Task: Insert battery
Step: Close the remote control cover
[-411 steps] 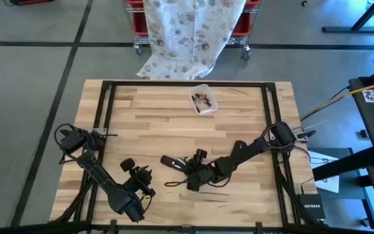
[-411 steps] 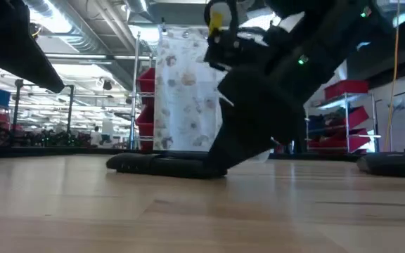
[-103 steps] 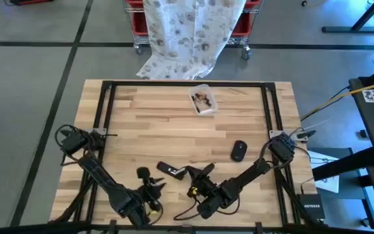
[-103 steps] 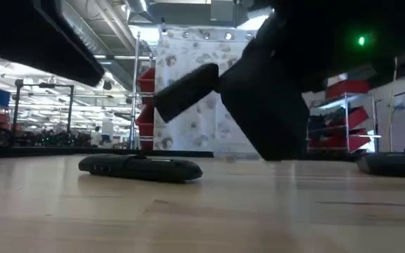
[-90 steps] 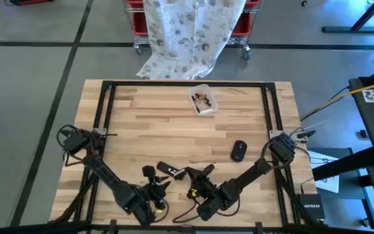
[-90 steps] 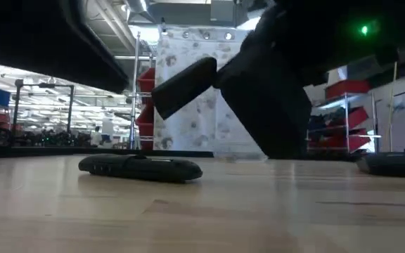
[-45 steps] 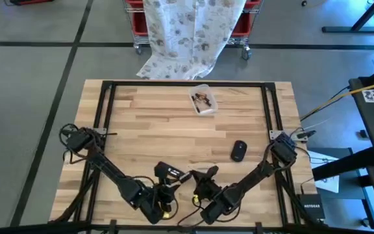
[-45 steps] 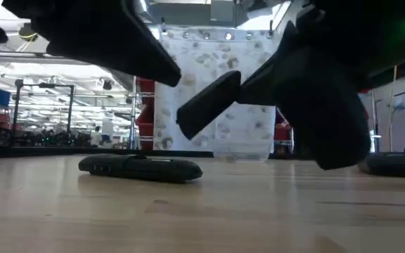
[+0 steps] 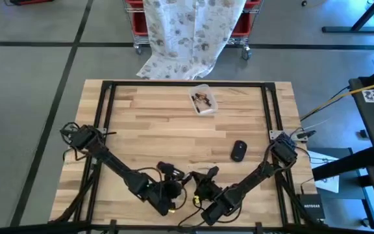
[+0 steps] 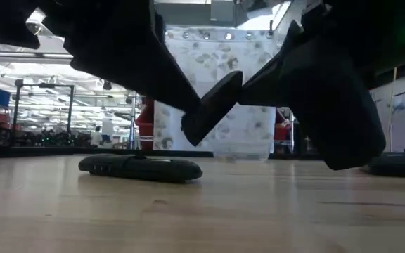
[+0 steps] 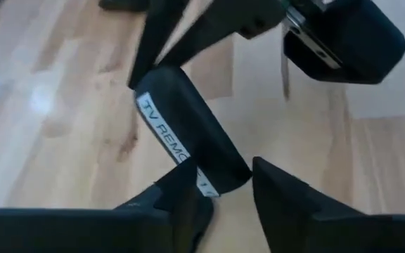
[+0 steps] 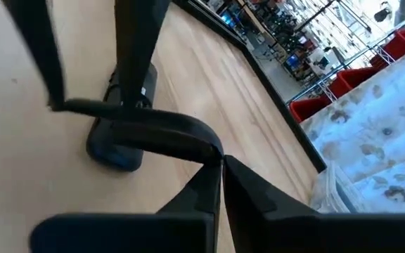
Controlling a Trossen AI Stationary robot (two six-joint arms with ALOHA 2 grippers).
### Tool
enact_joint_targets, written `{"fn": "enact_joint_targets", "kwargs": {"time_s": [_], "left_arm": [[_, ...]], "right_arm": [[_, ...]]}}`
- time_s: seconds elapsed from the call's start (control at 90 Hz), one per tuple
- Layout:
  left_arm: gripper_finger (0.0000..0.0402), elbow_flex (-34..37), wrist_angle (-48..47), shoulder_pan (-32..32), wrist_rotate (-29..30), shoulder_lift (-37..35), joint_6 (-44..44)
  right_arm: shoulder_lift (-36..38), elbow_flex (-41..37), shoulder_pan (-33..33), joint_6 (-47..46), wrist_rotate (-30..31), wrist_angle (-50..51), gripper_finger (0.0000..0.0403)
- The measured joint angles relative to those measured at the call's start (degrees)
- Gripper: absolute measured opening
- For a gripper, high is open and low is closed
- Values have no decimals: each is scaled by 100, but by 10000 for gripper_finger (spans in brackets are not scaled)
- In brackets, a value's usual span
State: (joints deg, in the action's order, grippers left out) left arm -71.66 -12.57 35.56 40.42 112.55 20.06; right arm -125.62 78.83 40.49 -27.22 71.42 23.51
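Butcher-block table (image 9: 174, 123), light wood with a black frame; behind it a patterned cloth (image 9: 187, 32) over red bins. Near the front edge, the right gripper (image 9: 208, 174) pinches a black remote's cover — labelled "TV REMO…" — aloft and tilted. Left gripper (image 11: 223, 193), fingers parted, reaches its free end. The remote (image 10: 140, 167) itself lies flat just beside.

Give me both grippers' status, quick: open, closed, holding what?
Left gripper: open, its fingers either side of the end of the TV remote's cover.
Right gripper: shut on a thin dark cover, held off the table.
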Motion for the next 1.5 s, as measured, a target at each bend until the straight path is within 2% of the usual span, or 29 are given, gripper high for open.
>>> {"fn": "enact_joint_targets", "kwargs": {"time_s": [0.133,0.2,0.444,0.578,0.667,0.822,1.011,1.356,1.5], "left_arm": [[181,0,-26,-105,-509,0,59],[191,0,-28,-153,-570,2,95],[196,0,-23,-299,-562,2,1249],[196,0,-57,-401,-554,2,1073],[196,0,-54,-379,-217,7,540],[196,0,13,-144,891,7,-255],[196,0,10,65,1755,7,-431],[194,0,27,89,1673,7,-445],[157,0,8,89,1393,7,-361]], "right_arm": [[0,0,0,-113,-9,-5,0],[0,0,0,-226,-11,-4,0],[0,0,2,-406,-49,33,0],[0,0,48,-544,20,57,0],[2,0,105,-772,-8,73,0],[2,0,252,-1160,132,109,0],[4,0,364,-1312,247,11,0],[4,0,376,-1160,335,-98,0],[4,0,376,-854,470,-98,0]]}}
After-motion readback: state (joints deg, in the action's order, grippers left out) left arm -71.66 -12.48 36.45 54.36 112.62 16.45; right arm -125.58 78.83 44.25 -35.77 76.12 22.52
